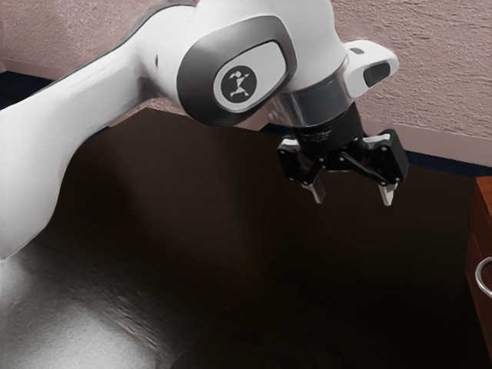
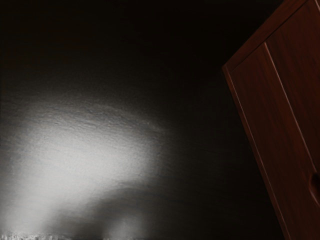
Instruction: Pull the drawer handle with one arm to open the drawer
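The black two-finger gripper [image 1: 353,193] hangs in the air over the dark glossy table [image 1: 231,277]. Its jaws are spread wide and nothing is between them, so the hand is released and empty. The reddish-brown wooden drawer cabinet [image 1: 481,231] stands at the exterior view's right edge. On its face sits the silvery curved metal handle [image 1: 483,278], of which just a loop shows before the picture ends. The coming move turns on one relation: the handle lies well apart from the hand, toward the exterior view's right and lower than the fingertips. The reach therefore looks like a travel across and a descent together, not a simple drop. In the wrist view the same cabinet [image 2: 280,130] comes in as a slanted panel with a fine seam along it, off to one side of the hand rather than beneath it, with bare table [image 2: 100,150] under the camera. That agrees with the hand being some way short of the front. Too little of the handle shows to tell which way its long axis runs. The jaws would likely have to be lined up across the bar once it is clearer — a judgement, not something seen. The opening step seems not yet begun.
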